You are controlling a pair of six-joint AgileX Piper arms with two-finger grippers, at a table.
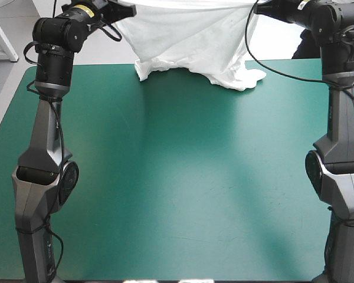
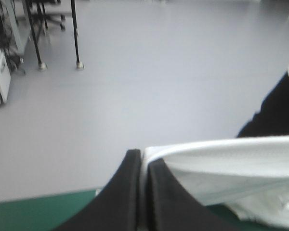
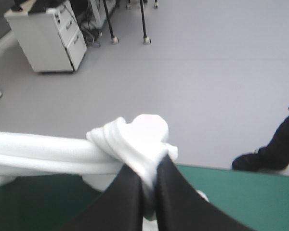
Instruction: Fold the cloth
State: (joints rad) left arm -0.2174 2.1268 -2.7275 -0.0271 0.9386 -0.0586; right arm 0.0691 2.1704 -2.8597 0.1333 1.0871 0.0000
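T-shirt is being cropped up top; it's being pinched by left tool and right tool, loose end being rested on far counter.

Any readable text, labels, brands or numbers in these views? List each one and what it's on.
No text is legible in any view.
Yellow sticker on the left arm, near the wrist: too small to read.
Yellow strip on the right arm, cut off by the picture's edge: unreadable.
T-shirt: plain white, no print showing.
Teal-green cover: no markings.
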